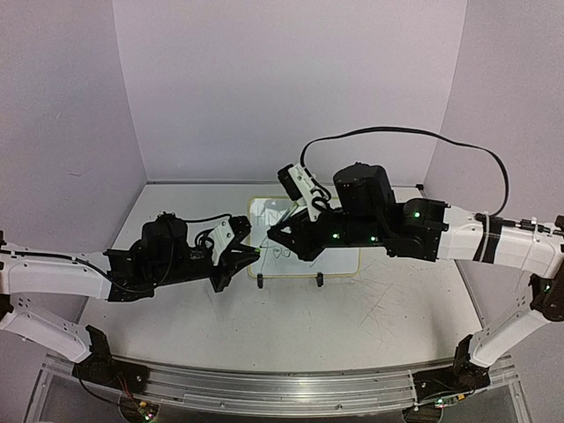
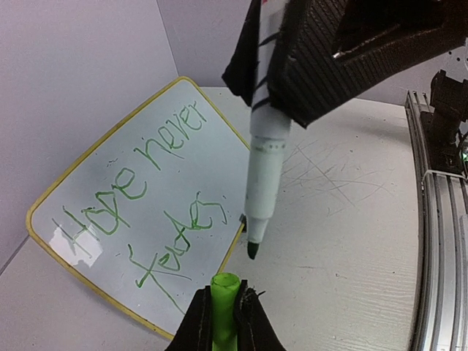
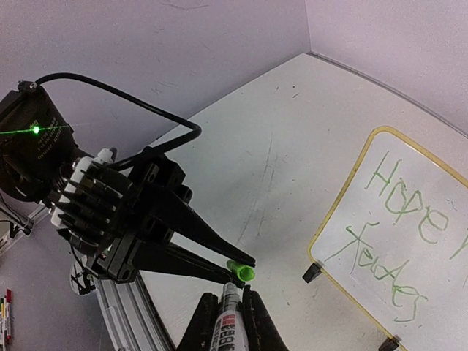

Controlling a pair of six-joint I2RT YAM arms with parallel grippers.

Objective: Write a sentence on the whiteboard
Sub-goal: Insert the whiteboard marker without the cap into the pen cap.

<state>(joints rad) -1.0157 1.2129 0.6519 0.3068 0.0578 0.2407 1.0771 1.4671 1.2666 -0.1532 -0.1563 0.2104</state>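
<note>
Pale lilac walls enclose a scratched white table (image 1: 388,308). At its centre stands the small rectangular yellow-rimmed whiteboard (image 2: 219,172), bearing the green handwritten sentence (image 2: 130,186) "Hope never fades". By the board's 8 o'clock corner, seen from above, the right gripper (image 3: 228,296) clamps a white green-tipped marker (image 2: 265,168). At 6 o'clock of the tip, just apart, the left gripper (image 2: 226,307) pinches a small green plastic cap (image 2: 224,281).

A white tabletop (image 1: 176,330) fills part of the overhead view. Fine dark scratches (image 1: 381,304) mark it toward 4 o'clock. 3 plain, pale lilac walls enclose it: the back wall (image 1: 291,79) at 12 o'clock, the left wall (image 1: 62,132) at 9 o'clock and the right wall (image 1: 520,97) at 3 o'clock. A silver metal rail (image 1: 282,389) runs along the table's edge at 6 o'clock. The light is soft and even.
</note>
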